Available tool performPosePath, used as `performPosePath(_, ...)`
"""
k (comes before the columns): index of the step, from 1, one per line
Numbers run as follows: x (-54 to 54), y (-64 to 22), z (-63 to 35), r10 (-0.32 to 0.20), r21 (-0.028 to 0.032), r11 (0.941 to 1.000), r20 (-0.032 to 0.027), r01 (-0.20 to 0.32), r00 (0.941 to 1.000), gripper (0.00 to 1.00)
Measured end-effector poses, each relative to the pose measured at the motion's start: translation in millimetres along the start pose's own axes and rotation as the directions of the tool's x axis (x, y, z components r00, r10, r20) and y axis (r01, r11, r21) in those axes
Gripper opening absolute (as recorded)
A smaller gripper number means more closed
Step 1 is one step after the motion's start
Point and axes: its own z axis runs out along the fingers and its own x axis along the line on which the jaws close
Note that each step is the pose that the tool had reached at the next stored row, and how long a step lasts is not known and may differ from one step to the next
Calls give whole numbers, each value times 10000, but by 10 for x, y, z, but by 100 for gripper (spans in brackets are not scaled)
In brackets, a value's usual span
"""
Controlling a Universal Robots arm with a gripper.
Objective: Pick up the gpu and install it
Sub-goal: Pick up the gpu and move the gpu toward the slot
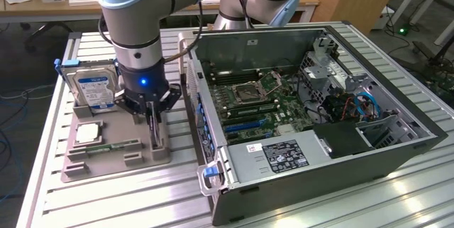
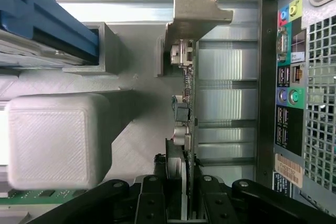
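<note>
The gpu (image 1: 155,132) stands on edge in a slot of the grey holder tray (image 1: 114,163), to the exterior view's left of the open computer case (image 1: 305,132). My gripper (image 1: 154,117) reaches straight down onto its upper edge. In the wrist view the gpu (image 2: 189,103) appears edge-on, its pale metal bracket (image 2: 197,3) at the far end. There my gripper (image 2: 181,174) is shut on the card, a dark finger (image 2: 159,167) pressed against each face. The card still sits in the holder.
The tray also carries a silver hard drive (image 1: 95,91) with a blue label, a square processor (image 1: 89,132) and a green memory stick (image 1: 114,146). The case lies open with its motherboard (image 1: 252,103) exposed. Its rear port panel (image 2: 291,87) stands close beside the card.
</note>
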Motion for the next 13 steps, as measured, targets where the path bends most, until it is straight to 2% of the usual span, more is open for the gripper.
performPosePath(8, -3, 0, -200, 2, -116, 9999, -3, -2, 10000, 27)
performPosePath(13, -5, -1, -335, 4, -242, 9997, -8, -4, 10000, 27)
